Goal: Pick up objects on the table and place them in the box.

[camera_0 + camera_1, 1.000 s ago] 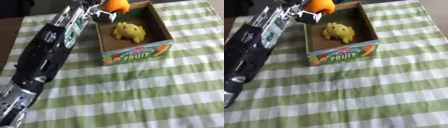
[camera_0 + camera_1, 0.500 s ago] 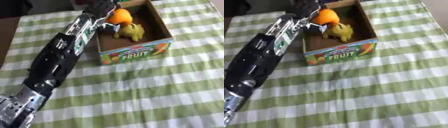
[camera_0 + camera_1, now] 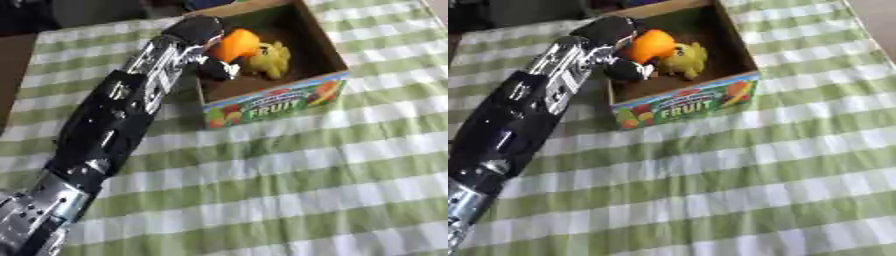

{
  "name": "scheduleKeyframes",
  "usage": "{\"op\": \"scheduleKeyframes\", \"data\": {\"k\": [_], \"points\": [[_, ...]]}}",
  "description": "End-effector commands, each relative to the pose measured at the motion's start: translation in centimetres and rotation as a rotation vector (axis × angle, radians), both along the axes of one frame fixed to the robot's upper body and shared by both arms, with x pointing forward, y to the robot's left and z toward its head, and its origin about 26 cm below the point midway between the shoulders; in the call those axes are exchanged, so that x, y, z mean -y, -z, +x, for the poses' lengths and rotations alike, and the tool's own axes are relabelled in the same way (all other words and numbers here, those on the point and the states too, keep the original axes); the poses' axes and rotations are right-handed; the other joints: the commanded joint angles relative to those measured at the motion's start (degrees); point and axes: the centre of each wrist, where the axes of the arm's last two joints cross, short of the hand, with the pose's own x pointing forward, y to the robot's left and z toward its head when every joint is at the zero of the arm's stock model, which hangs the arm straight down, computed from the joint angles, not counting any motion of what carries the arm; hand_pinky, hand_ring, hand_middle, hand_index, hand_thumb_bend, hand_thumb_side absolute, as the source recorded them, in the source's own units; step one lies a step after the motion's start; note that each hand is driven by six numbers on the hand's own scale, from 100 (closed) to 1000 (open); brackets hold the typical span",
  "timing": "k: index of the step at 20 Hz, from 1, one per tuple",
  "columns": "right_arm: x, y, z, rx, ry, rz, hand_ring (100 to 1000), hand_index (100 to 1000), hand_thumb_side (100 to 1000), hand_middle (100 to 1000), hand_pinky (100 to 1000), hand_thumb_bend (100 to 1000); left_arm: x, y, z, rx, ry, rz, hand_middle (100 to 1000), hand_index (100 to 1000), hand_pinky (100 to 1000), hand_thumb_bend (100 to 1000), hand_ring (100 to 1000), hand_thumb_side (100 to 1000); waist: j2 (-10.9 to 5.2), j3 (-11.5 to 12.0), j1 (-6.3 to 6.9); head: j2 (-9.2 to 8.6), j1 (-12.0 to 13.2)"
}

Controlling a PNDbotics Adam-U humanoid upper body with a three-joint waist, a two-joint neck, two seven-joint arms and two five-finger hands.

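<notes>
My left hand reaches over the left wall of the cardboard box marked FRUIT, its fingers curled round an orange fruit. The fruit hangs inside the box, against a yellow-green object that lies on the box floor. The black and silver left arm runs from the lower left corner up to the box. My right hand shows in neither view.
A green and white checked cloth covers the table. Dark floor or furniture shows past the cloth at the upper left. The table's right edge appears at the top right corner.
My left hand has carried the orange fruit from above the box's far rim down into the box, beside the yellow-green object. The camera view has also shifted.
</notes>
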Motion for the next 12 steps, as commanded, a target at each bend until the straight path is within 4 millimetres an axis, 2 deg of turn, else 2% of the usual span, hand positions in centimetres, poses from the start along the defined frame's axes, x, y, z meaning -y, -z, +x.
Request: {"op": "scheduleKeyframes", "data": {"k": [1,2,3,12], "points": [[0.0,-0.7,-0.4,0.023,-0.008,-0.005,841,848,1000,763,732,100,-0.6,-1.3,-0.2,0.034,0.004,0.01,834,1000,595,868,826,957,-1.31,0.0,-0.34,0.18,-0.2],[0.0,-0.6,-0.4,0.022,-0.007,-0.005,841,848,1000,763,732,100,-0.6,-1.5,-0.2,0.045,0.007,0.006,836,1000,598,894,828,967,-1.33,0.0,-0.34,0.22,-0.2],[0.0,-0.6,-0.4,0.021,-0.006,-0.005,841,848,1000,763,732,100,-0.7,-1.7,-0.3,0.064,0.002,0.003,854,1000,603,1000,842,1000,-1.38,0.0,-0.35,0.31,-0.3],[0.3,-0.3,-0.4,0.009,0.007,-0.004,840,848,1000,762,731,100,-1.6,-3.7,-1.1,0.299,-0.094,0.055,876,1000,618,1000,863,998,-1.96,0.6,-0.6,1.03,-0.4]]}}
